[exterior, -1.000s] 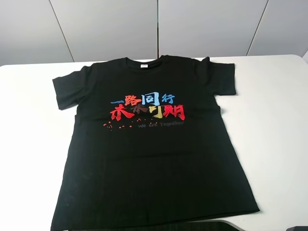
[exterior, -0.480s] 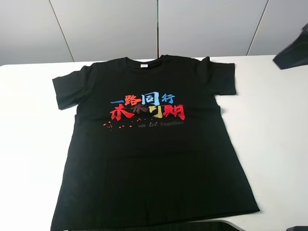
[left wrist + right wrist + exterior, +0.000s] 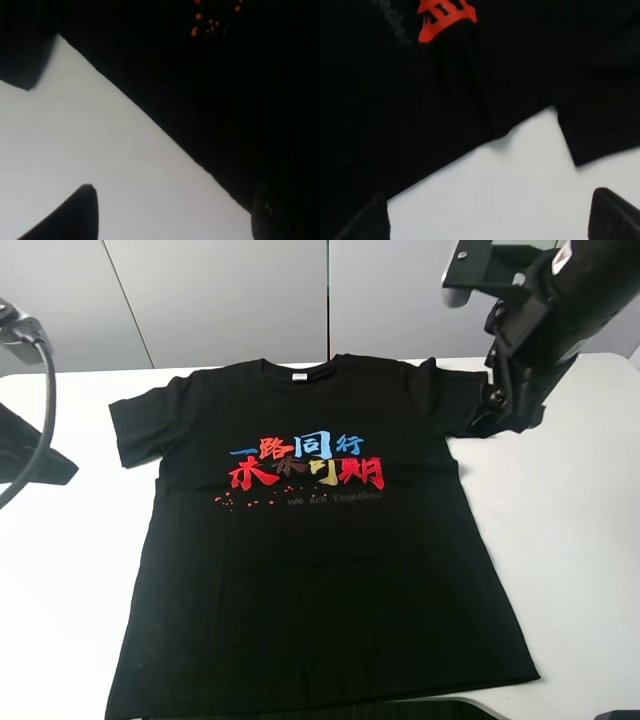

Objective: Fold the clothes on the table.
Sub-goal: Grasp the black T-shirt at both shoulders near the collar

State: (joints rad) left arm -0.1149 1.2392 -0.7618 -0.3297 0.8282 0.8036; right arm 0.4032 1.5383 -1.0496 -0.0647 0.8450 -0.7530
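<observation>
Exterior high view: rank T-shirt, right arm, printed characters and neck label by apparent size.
1. T-shirt
2. right arm, though nearness to the camera enlarges it
3. printed characters
4. neck label

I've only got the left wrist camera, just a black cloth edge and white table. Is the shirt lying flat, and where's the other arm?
Observer: The T-shirt lies flat on the table, print up, collar toward the far edge.
Operator: And the right arm?
Observer: The right tool hangs above the sleeve on its own side, near the armpit.
Operator: Holding anything?
Observer: No; its wrist view shows the fingertips apart, with bare table between them.
</observation>
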